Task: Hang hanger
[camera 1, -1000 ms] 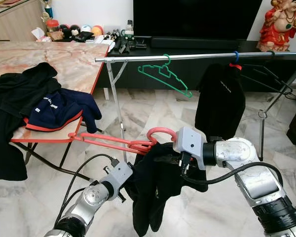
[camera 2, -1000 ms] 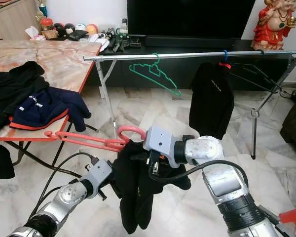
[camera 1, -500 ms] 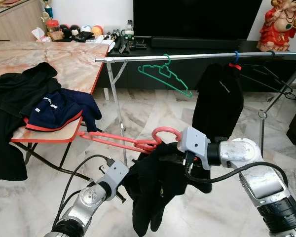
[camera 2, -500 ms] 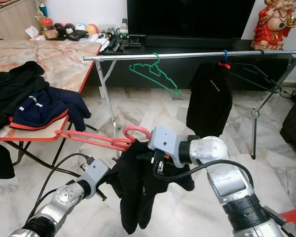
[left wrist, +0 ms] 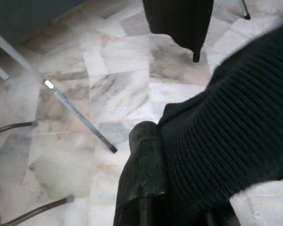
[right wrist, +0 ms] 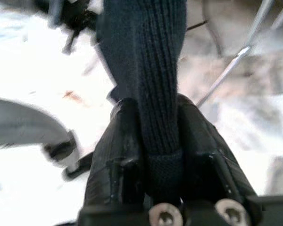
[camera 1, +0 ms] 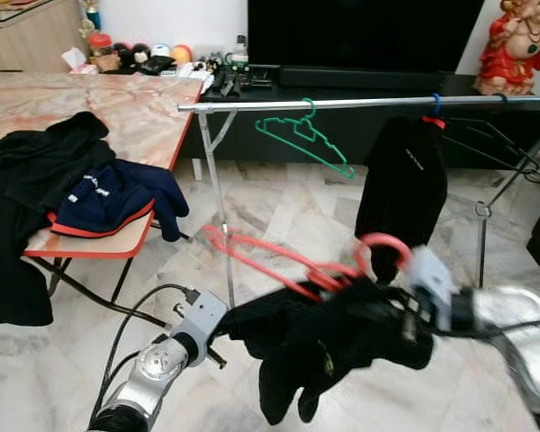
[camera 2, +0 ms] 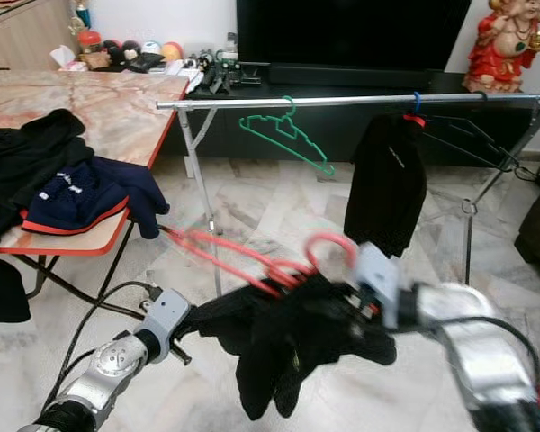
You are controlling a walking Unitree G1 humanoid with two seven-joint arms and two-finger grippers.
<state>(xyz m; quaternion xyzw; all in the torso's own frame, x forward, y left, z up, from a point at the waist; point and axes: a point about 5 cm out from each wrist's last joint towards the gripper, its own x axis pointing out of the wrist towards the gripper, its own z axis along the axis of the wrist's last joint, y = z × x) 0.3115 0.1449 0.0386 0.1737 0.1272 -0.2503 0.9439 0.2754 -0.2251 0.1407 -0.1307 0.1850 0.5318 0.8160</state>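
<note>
A red hanger (camera 1: 288, 265) carries a black knit garment (camera 1: 328, 346) low over the floor, its hook (camera 1: 385, 247) raised on the right. My right gripper (camera 1: 401, 317) is shut on the garment's neck just under that hook; in the right wrist view both fingers (right wrist: 125, 136) squeeze a knit strip (right wrist: 160, 70). My left gripper (camera 1: 223, 331) is shut on the garment's left edge, and its finger (left wrist: 144, 160) presses the knit (left wrist: 231, 132). The silver rail (camera 1: 342, 103) runs across behind and above, holding a green hanger (camera 1: 306, 139) and a hung black top (camera 1: 400, 189).
A marble-topped table (camera 1: 126, 108) stands at the left with black clothes (camera 1: 27, 171) and a navy garment (camera 1: 108, 198) piled on it. The rail's legs (camera 1: 218, 207) stand between table and hanger. A dark TV console and a red statue (camera 1: 513, 45) are behind.
My right arm has swung to the right and slightly down with the hanger and garment, blurred by motion. The garment is now stretched wider between the two grippers.
</note>
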